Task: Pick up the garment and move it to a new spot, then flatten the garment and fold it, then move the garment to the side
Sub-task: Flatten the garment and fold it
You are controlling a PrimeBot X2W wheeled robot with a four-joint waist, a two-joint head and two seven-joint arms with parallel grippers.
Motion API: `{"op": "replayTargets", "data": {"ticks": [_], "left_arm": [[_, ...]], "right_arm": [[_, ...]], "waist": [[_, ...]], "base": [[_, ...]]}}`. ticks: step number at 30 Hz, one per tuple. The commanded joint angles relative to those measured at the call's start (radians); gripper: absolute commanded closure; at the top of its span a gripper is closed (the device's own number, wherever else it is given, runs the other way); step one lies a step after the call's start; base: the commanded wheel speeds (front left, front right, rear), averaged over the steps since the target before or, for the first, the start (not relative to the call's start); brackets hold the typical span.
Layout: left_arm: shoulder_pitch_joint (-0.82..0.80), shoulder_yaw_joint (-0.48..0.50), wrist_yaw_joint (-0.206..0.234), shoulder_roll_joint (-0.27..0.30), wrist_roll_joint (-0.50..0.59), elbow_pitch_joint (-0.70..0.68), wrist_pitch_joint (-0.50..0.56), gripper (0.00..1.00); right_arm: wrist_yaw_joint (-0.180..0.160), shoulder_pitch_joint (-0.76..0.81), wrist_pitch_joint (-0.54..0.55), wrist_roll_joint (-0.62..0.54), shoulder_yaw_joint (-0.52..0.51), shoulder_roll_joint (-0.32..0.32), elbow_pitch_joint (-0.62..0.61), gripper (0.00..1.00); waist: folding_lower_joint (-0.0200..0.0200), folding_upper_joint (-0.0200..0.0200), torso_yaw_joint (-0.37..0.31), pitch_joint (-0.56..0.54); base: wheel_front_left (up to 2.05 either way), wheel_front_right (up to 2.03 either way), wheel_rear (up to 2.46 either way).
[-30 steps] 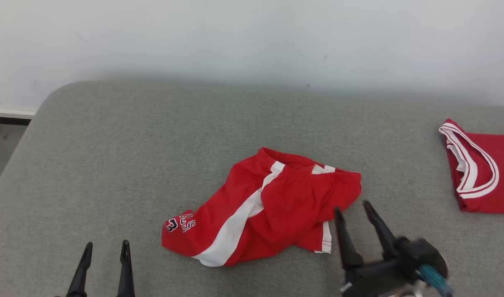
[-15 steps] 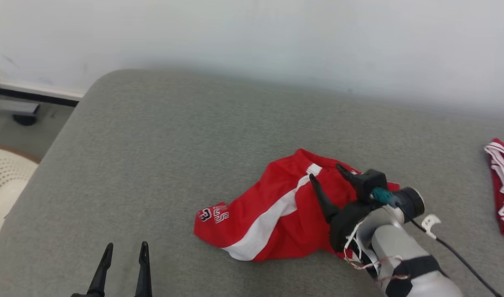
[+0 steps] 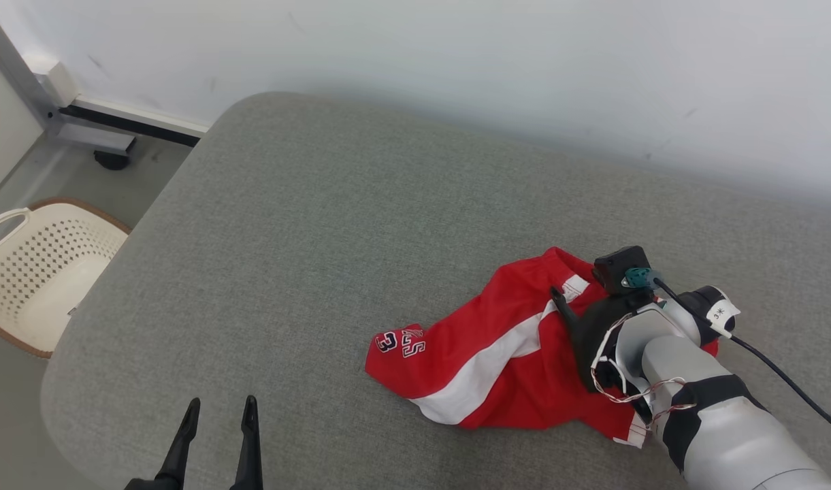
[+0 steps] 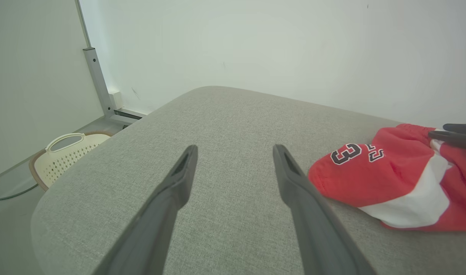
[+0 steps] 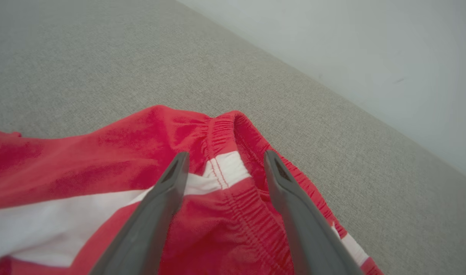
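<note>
— Where do the crumpled red-and-white fabric shorts (image 3: pixel 497 354) lie?
— On the grey fabric-covered surface (image 3: pixel 320 238), right of centre, under the right gripper (image 5: pixel 226 154).
— And the cream perforated plastic basket (image 3: pixel 41 272)?
— On the floor (image 3: pixel 7 422), left of the surface. The left gripper (image 3: pixel 222 401) hangs over the near edge.

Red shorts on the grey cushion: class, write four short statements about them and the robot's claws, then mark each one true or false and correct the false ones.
1. The right claw is open, with its fingers on either side of the waistband of the red shorts. True.
2. The left claw grips the shorts' hem. False: it is open over the bare grey cushion, apart from the shorts.
3. A number 3 is printed near one leg hem. True.
4. The white basket stands on the cushion. False: it sits on the floor beside it.
</note>
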Motion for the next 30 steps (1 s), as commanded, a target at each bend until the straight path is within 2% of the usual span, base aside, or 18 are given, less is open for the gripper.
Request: {"op": "replayTargets", "data": {"ticks": [1, 4, 5, 6, 12, 20, 27, 28, 30], "left_arm": [[-0.012, -0.004, 0.000, -0.001, -0.007, 0.000, -0.003, 0.00], [-0.017, -0.015, 0.003, -0.001, -0.012, 0.001, -0.003, 0.00], [-0.019, -0.017, 0.005, -0.001, -0.016, 0.001, -0.003, 0.00], [-0.021, -0.017, 0.006, -0.001, -0.019, 0.002, -0.003, 0.00], [-0.014, -0.010, 0.008, -0.001, -0.032, 0.010, -0.003, 0.00], [0.011, 0.004, 0.004, -0.001, -0.036, 0.021, -0.003, 0.00], [0.015, 0.018, -0.005, -0.001, -0.034, 0.042, -0.003, 0.00], [0.015, 0.018, -0.005, -0.001, -0.034, 0.042, -0.003, 0.00], [0.018, 0.022, -0.005, -0.001, -0.037, 0.048, -0.003, 0.00]], "right_arm": [[-0.002, -0.011, 0.018, 0.018, 0.015, -0.002, 0.014, 0.00], [-0.002, -0.026, 0.068, 0.045, 0.043, -0.009, 0.031, 0.00], [-0.002, -0.028, 0.077, 0.055, 0.052, -0.012, 0.033, 0.05], [-0.002, -0.028, 0.084, 0.064, 0.063, -0.013, 0.032, 1.00], [-0.002, -0.042, 0.055, 0.124, 0.105, -0.033, 0.005, 1.00], [-0.002, 0.007, -0.101, 0.253, 0.107, -0.051, -0.074, 1.00], [-0.002, 0.119, -0.147, 0.387, 0.174, -0.118, -0.276, 1.00], [-0.002, 0.119, -0.147, 0.387, 0.174, -0.118, -0.276, 1.00], [-0.002, 0.157, -0.152, 0.428, 0.189, -0.154, -0.350, 1.00]], "waist": [[0.0000, 0.0000, 0.014, 0.009], [0.0000, 0.0000, 0.023, 0.015], [0.0000, 0.0000, 0.025, 0.017], [0.0000, 0.0000, 0.027, 0.018], [0.0000, 0.0000, 0.014, 0.013], [0.0000, 0.0000, -0.064, -0.015], [0.0000, 0.0000, -0.172, -0.041], [0.0000, 0.0000, -0.172, -0.041], [0.0000, 0.0000, -0.202, -0.045]], "base": [[0.00, 0.00, 0.00], [0.00, 0.00, 0.00], [0.00, 0.00, 0.00], [0.00, 0.00, 0.00], [0.00, 0.00, 0.00], [0.00, 0.00, 0.00], [0.00, 0.00, 0.00], [0.00, 0.00, 0.00], [0.00, 0.00, 0.00]]}}
